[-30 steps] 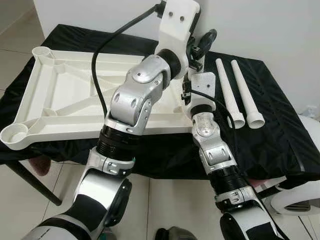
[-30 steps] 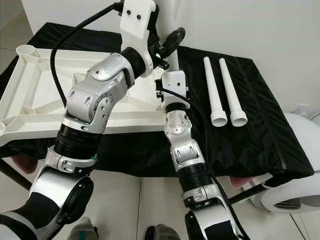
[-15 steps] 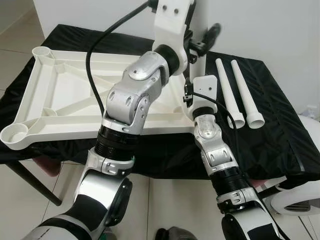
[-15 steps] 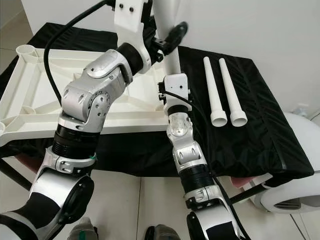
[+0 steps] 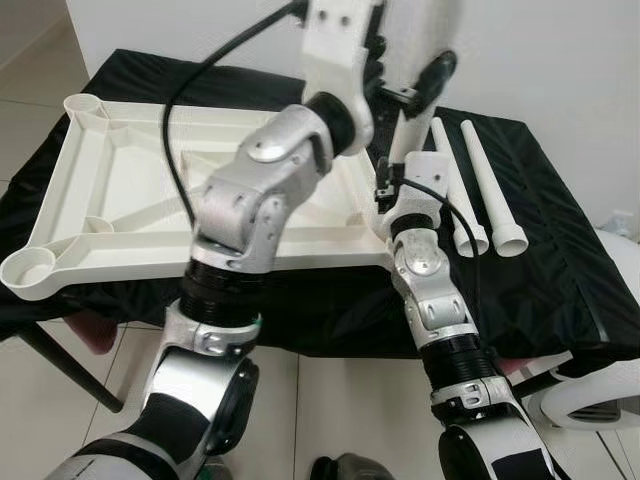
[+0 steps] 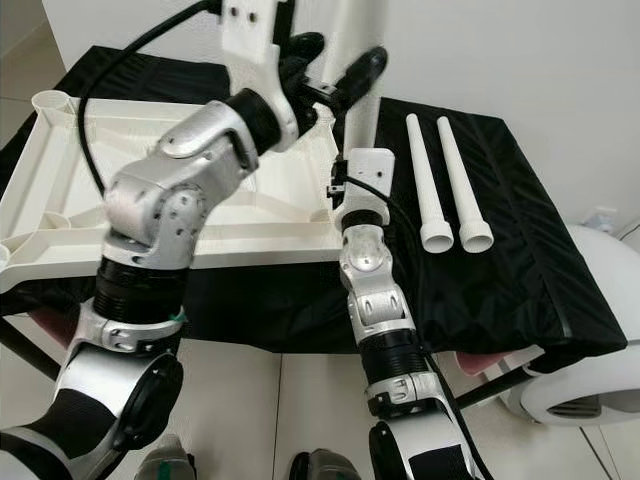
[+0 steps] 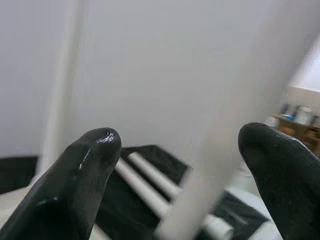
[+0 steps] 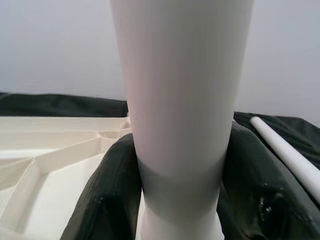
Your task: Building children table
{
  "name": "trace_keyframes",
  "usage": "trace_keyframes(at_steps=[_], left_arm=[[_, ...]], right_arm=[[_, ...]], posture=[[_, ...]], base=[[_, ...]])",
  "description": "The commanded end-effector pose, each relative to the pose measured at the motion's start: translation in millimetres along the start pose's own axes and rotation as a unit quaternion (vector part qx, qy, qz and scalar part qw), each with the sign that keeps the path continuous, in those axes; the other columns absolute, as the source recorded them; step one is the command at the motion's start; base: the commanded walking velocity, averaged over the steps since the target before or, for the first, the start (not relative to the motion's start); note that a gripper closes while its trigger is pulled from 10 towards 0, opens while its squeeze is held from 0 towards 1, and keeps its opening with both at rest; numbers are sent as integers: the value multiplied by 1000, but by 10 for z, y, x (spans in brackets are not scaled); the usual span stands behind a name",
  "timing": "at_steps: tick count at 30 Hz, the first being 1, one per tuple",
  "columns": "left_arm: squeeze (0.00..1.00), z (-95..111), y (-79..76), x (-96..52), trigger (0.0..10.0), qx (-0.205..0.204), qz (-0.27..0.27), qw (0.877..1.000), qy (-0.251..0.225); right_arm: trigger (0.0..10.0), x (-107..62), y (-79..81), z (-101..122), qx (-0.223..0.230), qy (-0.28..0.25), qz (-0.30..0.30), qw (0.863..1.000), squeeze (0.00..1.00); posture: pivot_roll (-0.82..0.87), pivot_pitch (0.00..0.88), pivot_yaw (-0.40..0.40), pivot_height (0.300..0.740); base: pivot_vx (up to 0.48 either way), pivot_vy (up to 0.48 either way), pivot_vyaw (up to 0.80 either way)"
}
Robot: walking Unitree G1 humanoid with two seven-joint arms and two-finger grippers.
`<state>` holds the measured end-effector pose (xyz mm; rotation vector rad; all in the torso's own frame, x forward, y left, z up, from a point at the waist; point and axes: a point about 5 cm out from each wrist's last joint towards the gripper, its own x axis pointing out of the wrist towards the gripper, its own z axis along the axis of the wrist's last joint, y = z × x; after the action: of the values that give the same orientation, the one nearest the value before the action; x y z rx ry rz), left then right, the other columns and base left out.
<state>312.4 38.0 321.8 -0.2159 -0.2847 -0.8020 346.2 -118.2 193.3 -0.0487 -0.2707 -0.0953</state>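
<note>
Tabletop (image 5: 150, 190) lies upside down on the black-draped table (image 6: 520, 260), sockets facing up so the legs can drop in from above. It takes up the left part of the table, with its near edge along the table's near edge.

Right gripper (image 8: 175, 200) is clenched around the base of an upright white leg (image 6: 362, 90) at the tabletop's near right corner, where a socket should be. Low grip controls the foot. The socket itself is hidden behind the wrist, so I can't tell whether the leg is fully home, partly in or still clear of it.

Left gripper (image 7: 175, 175) is up higher by the same leg. In the left wrist view the fingers (image 7: 85, 170) are spread, with the blurred leg shaft between them and a gap on both sides. So it has let go of the leg, as I read it, leaving it to the right gripper.

Two spare legs (image 6: 440, 180) lie side by side on the cloth by the table's right edge, flared ends toward the near edge, apart from the tabletop. Staged within reach for the next sockets.

Far left socket (image 5: 85, 103) and near left socket (image 5: 30, 268) are open and empty.

Risk: leg tilts if the lower grip lets go before it seats.
</note>
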Motion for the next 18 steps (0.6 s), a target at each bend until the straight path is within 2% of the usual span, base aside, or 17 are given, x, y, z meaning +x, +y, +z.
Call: trace_keyframes(at_steps=[1, 2, 5, 6, 9, 12, 15, 17, 18], left_arm=[[0, 26, -26, -86, 10000, -15, -61, 998, -7], [0, 26, -26, -86, 10000, -15, -61, 998, -7], [0, -11, 165, -288, 10000, -35, -39, 999, -7], [0, -11, 165, -288, 10000, -35, -39, 999, -7], [0, -187, 304, -392, 10000, 0, 1, 999, 39], [0, -398, 378, -437, 10000, 48, 33, 994, 95], [0, -449, 391, -442, 10000, 60, 41, 992, 107], [0, -619, 394, -450, 10000, 107, 50, 982, 147], [0, -619, 394, -450, 10000, 107, 50, 982, 147]], right_arm=[[10000, 15, -89, 34, 26, -4, -17, 999, 0], [10000, 15, -89, 34, 26, -4, -17, 999, 0], [10000, 26, -195, -5, 68, 9, -15, 997, 0], [10000, 26, -195, -5, 68, 9, -15, 997, 0], [10000, 35, -265, -12, 62, 7, -2, 998, 0], [10000, 47, -326, -2, 47, 2, 8, 999, 0], [10000, 48, -341, 0, 46, 2, 9, 999, 0], [10000, 48, -378, -6, 48, 8, 18, 999, 0], [10000, 48, -378, -6, 48, 8, 18, 999, 0]], posture=[[80, 0, -111, 740], [80, 0, -111, 740], [80, 0, -109, 740], [80, 0, -109, 740], [84, 0, -108, 740], [86, 0, -112, 740], [86, 0, -112, 740], [84, 0, -116, 740], [84, 0, -116, 740]], base=[[0, 0, 0], [0, 0, 0], [0, 0, 0], [0, 0, 0], [0, 0, 0], [0, 0, 0], [0, 0, 0], [0, 0, 0], [0, 0, 0]])
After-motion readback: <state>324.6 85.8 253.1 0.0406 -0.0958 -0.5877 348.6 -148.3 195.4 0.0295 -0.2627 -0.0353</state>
